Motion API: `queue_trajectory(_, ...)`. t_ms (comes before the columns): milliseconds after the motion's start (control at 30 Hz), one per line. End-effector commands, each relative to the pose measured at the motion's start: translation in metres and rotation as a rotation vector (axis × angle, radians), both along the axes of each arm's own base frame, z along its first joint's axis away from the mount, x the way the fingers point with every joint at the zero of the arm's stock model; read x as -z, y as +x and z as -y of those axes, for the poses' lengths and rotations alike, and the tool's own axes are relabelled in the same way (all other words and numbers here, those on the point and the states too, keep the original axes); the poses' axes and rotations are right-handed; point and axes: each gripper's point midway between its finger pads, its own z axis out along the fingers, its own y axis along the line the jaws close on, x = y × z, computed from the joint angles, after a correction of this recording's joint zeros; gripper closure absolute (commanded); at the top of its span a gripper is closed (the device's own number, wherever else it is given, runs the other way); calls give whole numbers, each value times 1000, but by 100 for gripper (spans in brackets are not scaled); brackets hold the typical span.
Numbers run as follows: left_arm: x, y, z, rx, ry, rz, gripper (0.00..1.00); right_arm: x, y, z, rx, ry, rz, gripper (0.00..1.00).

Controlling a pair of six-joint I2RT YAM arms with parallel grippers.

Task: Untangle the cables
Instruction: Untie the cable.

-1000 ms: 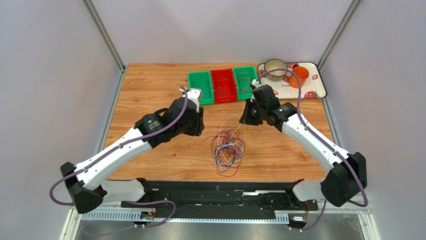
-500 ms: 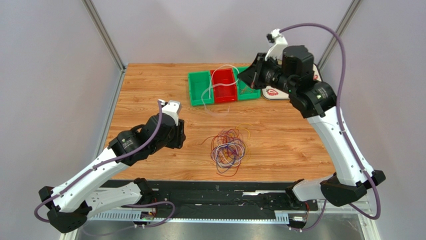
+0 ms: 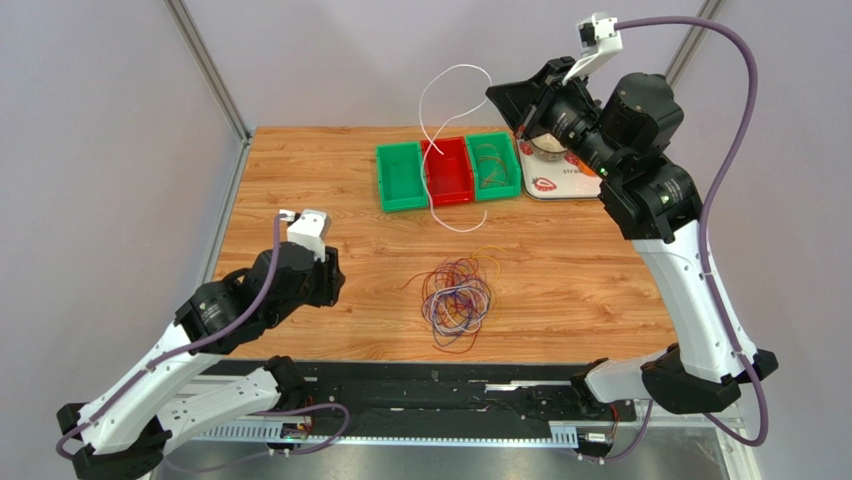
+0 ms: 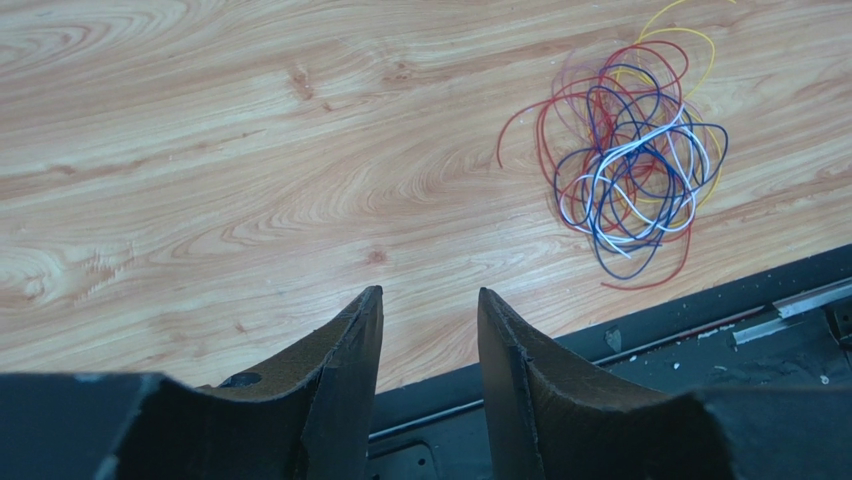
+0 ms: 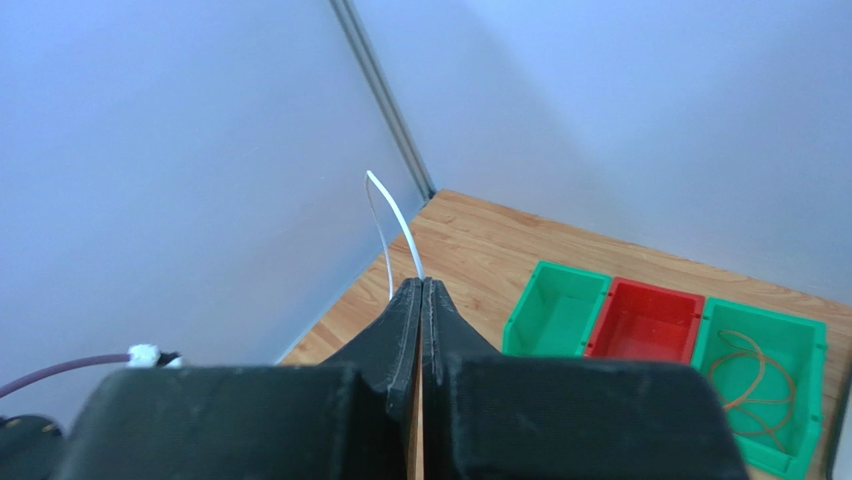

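Top external view: a loose tangle of thin, glossy cables point(image 3: 458, 300) in red, blue, purple, yellow and white lies in round overlapping loops at the centre of the frame, on a table point(image 3: 300, 180) of warm wood-grain planks. One white cable point(image 3: 421, 108) is pinched in the right gripper point(image 3: 522, 118), whose black, matte fingers are pressed together on it. It arcs high against the back wall and hangs down past the red bin point(image 3: 446, 170), its tail in the air over the wood in front of that bin.

The left gripper point(image 4: 430, 300) has rough dark pads, partly spread, with nothing between them. It sits at centre left of the frame, well apart from the tangle.

Half a second ago the right arm was lower and the white cable drooped over the bins; now it is lifted clear above them. The left arm has drawn back toward the lower left.

Two green bins point(image 3: 401, 177) of smooth moulded plastic flank the red one; the right one holds a thin brownish loop point(image 5: 755, 380). A strawberry-print tray point(image 3: 545, 185) lies beside them. Pale lilac-grey walls point(image 3: 100, 150) and metal corner posts point(image 3: 205, 65) enclose the table.
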Motion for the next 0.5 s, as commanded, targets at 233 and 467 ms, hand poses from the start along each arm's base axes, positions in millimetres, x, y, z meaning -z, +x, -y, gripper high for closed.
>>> queue_trajectory(233,-28,-9,-32,-66,-91,133,51,34,64,0,188,-40,-5,100)
queue_trajectory(467,-34,-10,-42,-99,-129,172,49,49,102,-6,268,-64,-12,100)
